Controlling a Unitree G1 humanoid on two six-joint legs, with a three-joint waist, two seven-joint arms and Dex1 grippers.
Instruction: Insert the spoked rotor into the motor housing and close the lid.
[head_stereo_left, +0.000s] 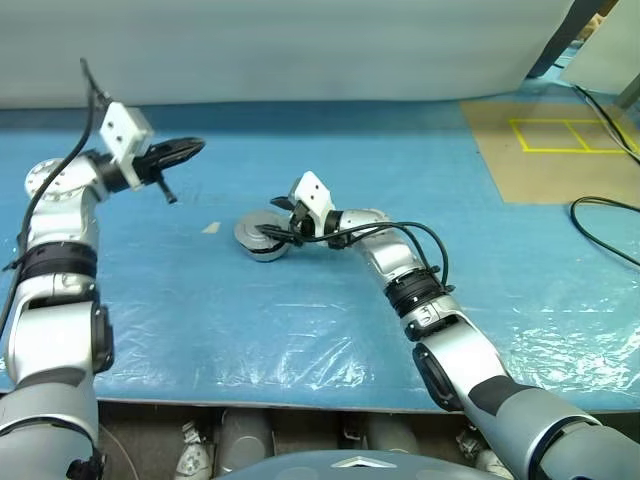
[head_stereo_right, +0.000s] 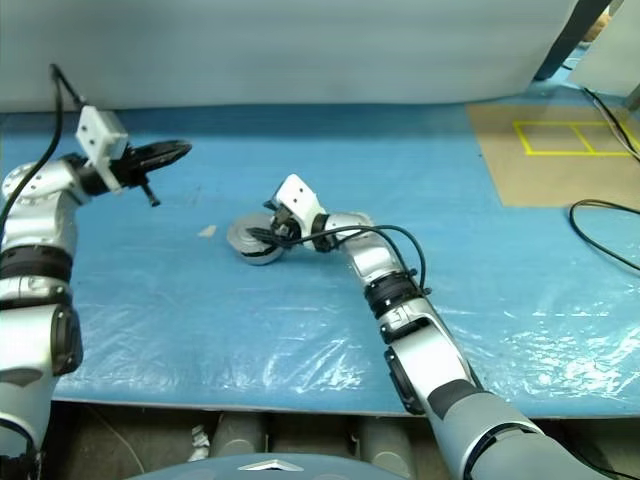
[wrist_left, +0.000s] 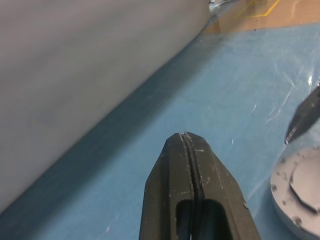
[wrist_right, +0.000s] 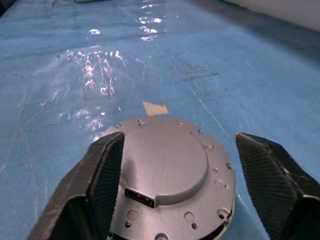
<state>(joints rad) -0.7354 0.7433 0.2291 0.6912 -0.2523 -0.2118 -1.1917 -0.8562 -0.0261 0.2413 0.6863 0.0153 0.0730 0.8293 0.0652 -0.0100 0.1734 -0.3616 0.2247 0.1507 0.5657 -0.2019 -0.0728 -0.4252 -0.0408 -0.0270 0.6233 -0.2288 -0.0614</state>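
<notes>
With the smooth light-grey round lid (wrist_right: 165, 160) seated on the silver-grey puck-shaped motor housing (head_stereo_left: 262, 240) mid-table, right gripper (wrist_right: 175, 175) spread astride it, left gripper (head_stereo_left: 185, 149) clenched empty; withdraw straight, avoiding dislodging it.

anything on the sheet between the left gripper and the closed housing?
Just a small pale scrap on the blue sheet, between the raised left gripper and the lid; otherwise bare, seen in the eye views.

Left claw (head_stereo_left: 185, 150) raised, fingers pressed together, right claw (wrist_right: 172, 165) low, fingers spread wide, arm reaching inward
</notes>
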